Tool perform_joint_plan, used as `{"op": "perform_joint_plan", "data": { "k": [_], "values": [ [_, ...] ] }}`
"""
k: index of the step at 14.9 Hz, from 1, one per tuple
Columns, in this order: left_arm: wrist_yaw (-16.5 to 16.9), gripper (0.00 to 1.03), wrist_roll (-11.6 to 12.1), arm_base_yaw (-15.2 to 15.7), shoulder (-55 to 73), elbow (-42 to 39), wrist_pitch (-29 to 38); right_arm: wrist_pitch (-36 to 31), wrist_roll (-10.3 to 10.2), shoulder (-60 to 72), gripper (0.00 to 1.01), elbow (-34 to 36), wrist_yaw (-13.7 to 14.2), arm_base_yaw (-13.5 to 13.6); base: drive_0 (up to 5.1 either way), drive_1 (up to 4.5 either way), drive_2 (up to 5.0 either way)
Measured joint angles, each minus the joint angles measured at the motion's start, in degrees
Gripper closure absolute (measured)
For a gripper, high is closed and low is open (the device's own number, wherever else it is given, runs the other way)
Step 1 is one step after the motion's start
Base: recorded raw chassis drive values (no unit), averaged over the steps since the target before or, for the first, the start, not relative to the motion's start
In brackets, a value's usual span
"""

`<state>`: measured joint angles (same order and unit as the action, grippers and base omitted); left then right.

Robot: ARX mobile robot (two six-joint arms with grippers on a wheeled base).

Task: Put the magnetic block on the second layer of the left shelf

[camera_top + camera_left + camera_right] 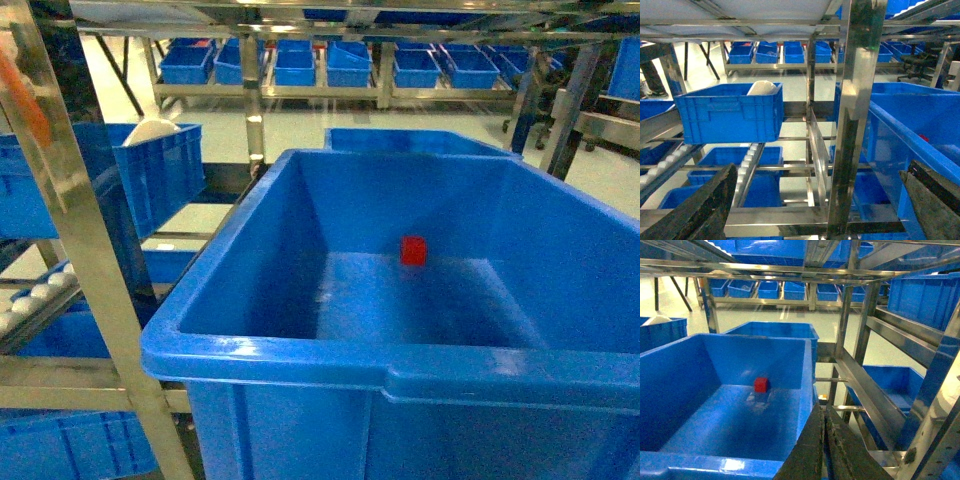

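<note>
The magnetic block (413,251) is a small red cube lying on the floor of a big, deep blue tote (300,355), toward its far wall. The right wrist view shows the block (760,384) inside that tote (807,370), ahead and to the left of my right gripper (823,409). That gripper is shut with nothing between its fingers, outside the tote's right rim. My left gripper (815,200) is open and empty, facing a steel post (852,125) left of the tote (910,115). Neither gripper shows in the head view. The tote rests on a steel rack level.
A smaller blue crate (730,112) holding something white sits on slanted roller tracks (747,165) to the left. Steel posts (90,250) and rails (875,395) flank the tote. More blue bins (295,65) line a far rack, and another tote (890,380) sits lower right.
</note>
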<state>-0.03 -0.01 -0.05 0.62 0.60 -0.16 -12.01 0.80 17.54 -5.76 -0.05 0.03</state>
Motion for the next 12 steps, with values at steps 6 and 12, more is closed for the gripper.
{"op": "perform_joint_plan", "data": {
  "k": [6,12],
  "values": [
    [0.0,0.05,0.0,0.0,0.0,0.0,0.0,2.7,0.0,-5.4,0.99,2.9,0.1,0.0,0.0,0.0,0.0],
    [0.0,0.05,0.0,0.0,0.0,0.0,-0.1,12.8,-0.2,-17.2,0.99,5.0,0.0,0.0,0.0,0.0,0.0]
  ]
}}
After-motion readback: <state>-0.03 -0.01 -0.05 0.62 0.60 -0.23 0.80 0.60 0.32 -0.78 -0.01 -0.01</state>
